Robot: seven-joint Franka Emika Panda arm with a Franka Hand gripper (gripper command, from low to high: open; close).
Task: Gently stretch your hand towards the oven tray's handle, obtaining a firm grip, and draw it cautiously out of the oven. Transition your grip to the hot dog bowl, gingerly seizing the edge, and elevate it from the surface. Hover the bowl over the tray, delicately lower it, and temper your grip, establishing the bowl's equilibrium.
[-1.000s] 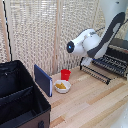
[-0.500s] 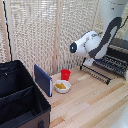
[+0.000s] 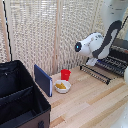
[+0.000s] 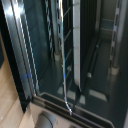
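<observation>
1. In the exterior view the white arm [image 3: 95, 45] reaches down toward the oven [image 3: 121, 47], which stands at the exterior view's right edge and is only partly in the picture.
2. The oven's open door sticks out over the bench [image 3: 90, 102]. It is flat, with a dark frame.
3. The handle [image 3: 95, 74] runs along the front edge of the door, on the side that faces the bowl.
4. The claw itself is hidden behind the wrist in the exterior view, and the wrist view does not show its fingers, so I cannot tell if it is wide or narrow, or if it holds something.
5. The end of the arm sits just above the door, near the handle. I cannot tell if it touches the handle.
6. The wrist view looks from very close into the open oven [image 4: 30, 60], with thin wires [image 4: 62, 55] crossing it.
7. The bowl [image 3: 62, 86] stands on the bench, well apart from the arm and the door, toward the exterior view's left. It has yellowish pieces inside.
8. A red cup [image 3: 65, 74] stands just behind the bowl, and a blue panel [image 3: 43, 80] stands upright just beside it.
9. A black case [image 3: 20, 100] fills the lower left corner of the exterior view.
</observation>
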